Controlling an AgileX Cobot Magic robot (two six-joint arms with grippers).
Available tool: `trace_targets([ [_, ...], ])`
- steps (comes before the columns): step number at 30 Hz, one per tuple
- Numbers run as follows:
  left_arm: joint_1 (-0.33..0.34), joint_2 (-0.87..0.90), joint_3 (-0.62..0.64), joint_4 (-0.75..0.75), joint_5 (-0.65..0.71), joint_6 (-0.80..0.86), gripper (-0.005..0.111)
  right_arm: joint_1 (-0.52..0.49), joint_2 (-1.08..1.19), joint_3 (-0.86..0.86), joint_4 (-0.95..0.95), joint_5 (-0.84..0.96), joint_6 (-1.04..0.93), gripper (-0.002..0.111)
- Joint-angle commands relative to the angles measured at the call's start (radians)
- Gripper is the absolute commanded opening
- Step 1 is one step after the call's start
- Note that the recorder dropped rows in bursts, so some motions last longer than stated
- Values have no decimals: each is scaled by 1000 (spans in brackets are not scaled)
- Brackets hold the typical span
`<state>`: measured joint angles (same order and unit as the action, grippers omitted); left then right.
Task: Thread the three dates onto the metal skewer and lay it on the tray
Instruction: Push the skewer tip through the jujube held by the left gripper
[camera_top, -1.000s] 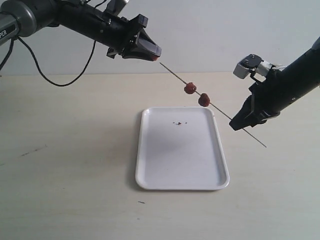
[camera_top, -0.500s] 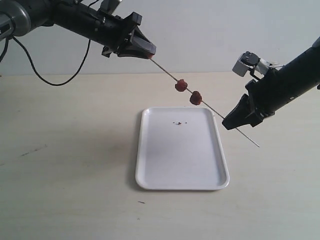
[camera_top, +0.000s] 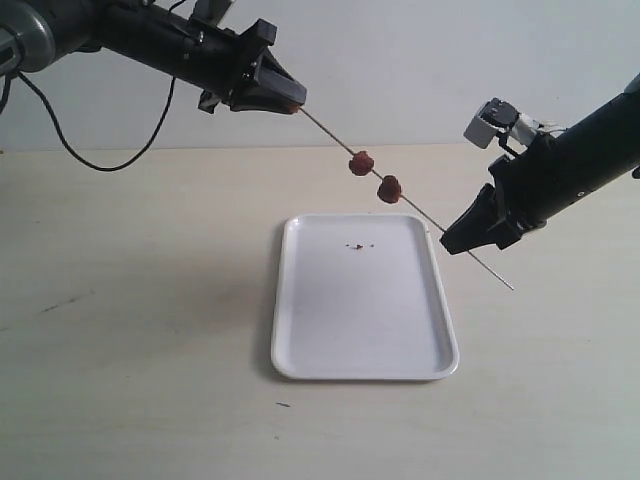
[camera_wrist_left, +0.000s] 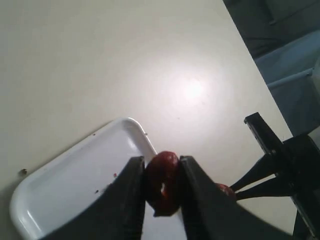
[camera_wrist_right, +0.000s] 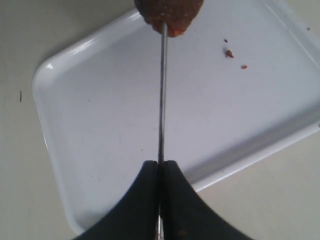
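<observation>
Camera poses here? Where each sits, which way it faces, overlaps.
Exterior: off-robot, looking across the table; left gripper and right gripper show.
Left wrist: on the left arm, past its fingers clamping a date, toward the tray.
Right wrist: on the right arm, along the skewer down onto the tray; its fingertips show.
Shared: the tray, all three.

Probably a robotics lab or test bench: a bare pale tabletop (camera_top: 150, 330) backed by a plain white wall (camera_top: 420, 60), a black robotic left arm (camera_top: 150, 40) and right arm (camera_top: 590, 150) reaching in from either side, a loose black cable (camera_top: 100, 168) hanging behind, one white tray (camera_top: 360, 310) laid out
</observation>
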<state>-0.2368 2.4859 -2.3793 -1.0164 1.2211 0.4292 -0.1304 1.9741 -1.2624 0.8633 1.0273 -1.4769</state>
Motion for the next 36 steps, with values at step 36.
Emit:
trace_targets([
  [36, -27, -12, -3, -23, 0, -18, 25, -3, -1, 2, 2, -42, 42, 0],
])
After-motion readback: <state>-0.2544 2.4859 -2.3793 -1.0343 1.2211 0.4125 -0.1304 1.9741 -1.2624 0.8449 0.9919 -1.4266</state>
